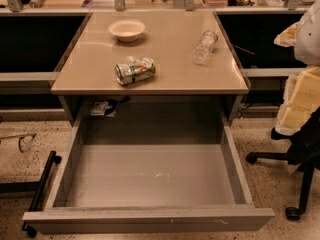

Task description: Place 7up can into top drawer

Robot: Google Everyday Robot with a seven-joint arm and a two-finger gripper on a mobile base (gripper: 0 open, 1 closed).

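The 7up can (135,70) lies on its side on the beige tabletop (165,49), near the front edge and left of centre; it is dented, silver with green and white markings. The top drawer (150,176) is pulled fully open below the tabletop, with nothing on its flat grey bottom. Its scuffed front panel (150,219) is nearest the camera. My gripper is partly in view, the pale white and cream shapes (304,84) at the right edge, well away from the can.
A white bowl (127,30) stands at the back left of the tabletop. A clear plastic bottle (205,47) lies at the right. A black chair base (295,169) stands on the floor right of the drawer, and a black bar (42,181) to its left.
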